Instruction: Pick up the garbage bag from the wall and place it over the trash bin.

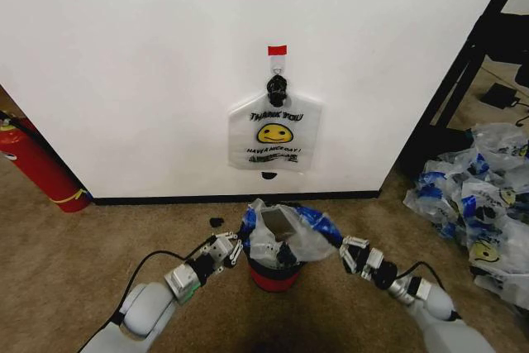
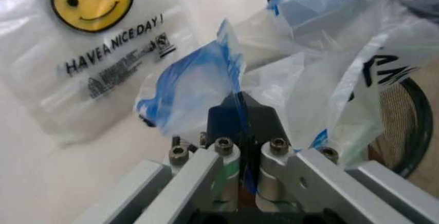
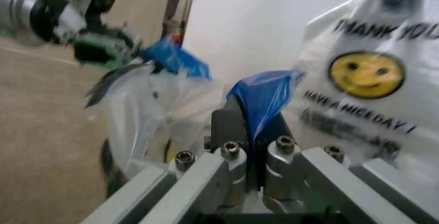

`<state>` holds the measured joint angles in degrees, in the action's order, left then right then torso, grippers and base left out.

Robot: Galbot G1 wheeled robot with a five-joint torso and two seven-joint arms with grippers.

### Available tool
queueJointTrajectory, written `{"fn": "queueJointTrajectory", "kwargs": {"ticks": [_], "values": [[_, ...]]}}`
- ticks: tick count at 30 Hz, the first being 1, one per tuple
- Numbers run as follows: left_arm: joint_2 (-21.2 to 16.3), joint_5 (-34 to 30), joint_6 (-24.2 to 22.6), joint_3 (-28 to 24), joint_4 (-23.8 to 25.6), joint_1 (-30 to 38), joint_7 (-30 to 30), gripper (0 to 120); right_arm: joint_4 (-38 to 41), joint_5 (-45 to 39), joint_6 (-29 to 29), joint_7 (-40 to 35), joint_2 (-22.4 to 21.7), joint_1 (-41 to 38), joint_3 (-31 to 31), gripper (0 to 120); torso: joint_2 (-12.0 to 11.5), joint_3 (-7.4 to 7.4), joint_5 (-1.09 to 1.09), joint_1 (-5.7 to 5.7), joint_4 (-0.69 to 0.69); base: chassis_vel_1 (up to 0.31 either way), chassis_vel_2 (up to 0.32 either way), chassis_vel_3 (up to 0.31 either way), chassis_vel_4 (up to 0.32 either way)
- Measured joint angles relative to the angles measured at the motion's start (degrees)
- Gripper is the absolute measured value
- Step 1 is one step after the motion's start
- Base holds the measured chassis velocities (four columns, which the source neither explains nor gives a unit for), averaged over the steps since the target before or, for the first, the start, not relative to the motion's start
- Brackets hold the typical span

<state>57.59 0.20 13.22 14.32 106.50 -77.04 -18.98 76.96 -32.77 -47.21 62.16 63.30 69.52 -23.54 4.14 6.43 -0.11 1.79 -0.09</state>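
White wall (image 1: 124, 64) behind, another smiley bag (image 1: 275, 132) hangs on its hook. Left gripper (image 1: 237, 247) and right gripper (image 1: 340, 247) each clamp a blue handle, stretching the garbage bag (image 1: 285, 233) over the trash bin (image 1: 274, 273); spreading evenly and lowering together would seat it.

fire extinguisher (image 1: 37, 163) left, by wall | bag heap (image 1: 475, 196) right, on carpet

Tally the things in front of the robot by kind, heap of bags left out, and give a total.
Smiley bags: 2, one hanging on the wall, one garbage bag held over the bin by the left tool and right tool
Trash bin: 1
Fire extinguisher: 1
Total: 4
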Motion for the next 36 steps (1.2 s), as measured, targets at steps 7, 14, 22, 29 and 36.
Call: {"fn": "queueJointTrajectory", "kwargs": {"ticks": [7, 14, 22, 29, 36], "values": [[-1.09, 5.08, -1.67, 1.81, 3.57, -3.71, 3.34, 0, -1.34, 1.94, 0.71, 0.9, -0.52, 0.63, -0.43, 0, 0.0, 0.0, -0.01, 0.0, 0.0, 0.0, 0.0, 0.0, 0.0], [-1.86, 11.34, -2.44, 3.33, 2.06, -6.32, 5.97, 0, -3.62, 1.87, 1.07, 0.43, -0.45, 1.06, 0.24, 0, 0.0, 0.0, -0.01, 0.0, 0.0, 0.0, 0.0, 0.0, 0.0], [-1.77, 14.5, -2.15, 2.89, 0.26, -8.28, 6.74, 0, -4.88, 1.64, 1.05, 0.58, -0.46, 2.94, 1.08, 0, 0.0, 0.0, -0.01, 0.0, 0.0, 0.0, 0.0, 0.0, 0.0], [-1.85, 16.02, -2.1, 2.68, 0.67, -8.11, 5.74, 0, -2.66, -0.41, 1.63, 0.86, -1.24, 5.17, 1.46, 0, 0.0, 0.0, -0.01, 0.0, 0.0, 0.0, 0.0, 0.0, 0.0], [0.48, 17.46, -2.49, 1.92, -3.82, -5.62, 6.43, 0, -8.86, -0.79, 0.25, -6.81, 0.05, 3.32, 2.91, 0, 0.0, 0.01, 0.0, 0.01, 0.0, 0.0, 0.0, 0.0, 0.0]]}}
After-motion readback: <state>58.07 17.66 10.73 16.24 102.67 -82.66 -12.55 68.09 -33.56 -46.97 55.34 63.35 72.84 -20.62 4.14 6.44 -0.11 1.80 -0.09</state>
